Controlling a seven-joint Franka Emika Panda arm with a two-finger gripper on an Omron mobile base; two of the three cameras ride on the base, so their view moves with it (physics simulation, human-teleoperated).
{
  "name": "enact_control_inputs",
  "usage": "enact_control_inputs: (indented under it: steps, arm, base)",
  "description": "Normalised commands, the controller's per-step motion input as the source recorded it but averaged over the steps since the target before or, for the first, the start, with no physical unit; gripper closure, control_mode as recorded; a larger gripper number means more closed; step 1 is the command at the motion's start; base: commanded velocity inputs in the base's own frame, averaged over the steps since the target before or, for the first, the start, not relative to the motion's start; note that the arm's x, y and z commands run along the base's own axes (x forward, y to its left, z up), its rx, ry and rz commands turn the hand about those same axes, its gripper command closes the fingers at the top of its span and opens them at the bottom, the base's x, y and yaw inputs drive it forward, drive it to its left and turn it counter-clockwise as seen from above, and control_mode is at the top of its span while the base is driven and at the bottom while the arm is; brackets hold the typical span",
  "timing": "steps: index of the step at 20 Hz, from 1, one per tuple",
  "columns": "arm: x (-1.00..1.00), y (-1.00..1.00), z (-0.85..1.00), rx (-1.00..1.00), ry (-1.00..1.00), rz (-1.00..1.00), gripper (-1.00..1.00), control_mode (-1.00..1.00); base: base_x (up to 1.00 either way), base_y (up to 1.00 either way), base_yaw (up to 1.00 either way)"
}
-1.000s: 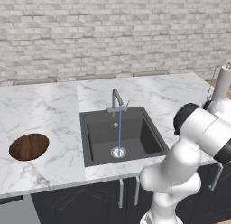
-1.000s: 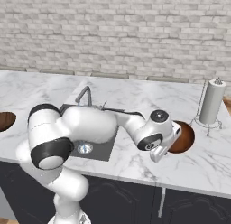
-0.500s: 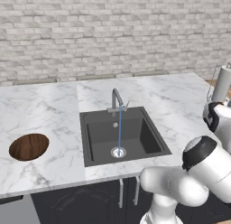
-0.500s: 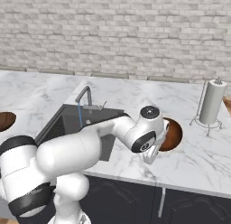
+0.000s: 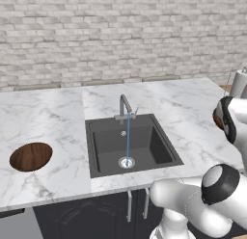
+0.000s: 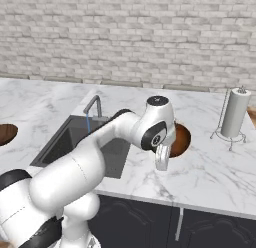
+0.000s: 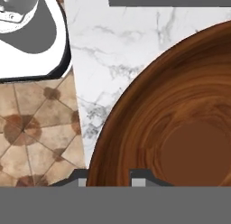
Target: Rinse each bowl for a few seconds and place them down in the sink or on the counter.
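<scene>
Our gripper (image 7: 109,177) pinches the rim of the right bowl (image 7: 180,128) between narrow jaws, above the counter (image 6: 210,167) right of the sink (image 5: 130,146). The left bowl (image 5: 31,156) rests well apart, and water runs from the faucet (image 5: 125,108).

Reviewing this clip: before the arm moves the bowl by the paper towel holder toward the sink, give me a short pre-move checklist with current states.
1. Pincer tips straddle the right bowl rim: ok, one tip either side in the hand view.
2. Grip firm: cannot tell.
3. Bowl off the counter: ok, held above it.
4. Faucet running: ok, a stream falls into the sink.
5. Basin free for rinsing: ok, nothing lies inside.
6. Left bowl: ok, resting on the counter, untouched.
7. Paper towel holder: ok, upright, apart from the arm.
</scene>
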Motion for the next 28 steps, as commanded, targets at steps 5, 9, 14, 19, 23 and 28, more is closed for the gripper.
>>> enact_control_inputs:
  steps: [5,9,14,19,23,28]
  arm:
    - [-0.01,0.34,0.22,-0.03,0.11,0.20,1.00,-1.00]
    - [0.00,0.42,0.00,-0.01,0.10,0.22,1.00,-1.00]
    - [0.00,0.32,0.00,0.00,0.11,0.24,1.00,-1.00]
    - [0.00,0.32,0.00,0.00,0.13,0.24,1.00,-1.00]
    - [0.00,0.27,0.00,0.00,0.09,0.21,1.00,-1.00]
    - [0.00,0.33,0.00,0.02,0.04,0.19,1.00,-1.00]
  base:
    - [0.00,0.00,0.00]
    - [0.00,0.00,0.00]
    - [0.00,0.00,0.00]
    - [0.00,0.00,0.00]
    - [0.00,0.00,0.00]
    - [0.00,0.00,0.00]
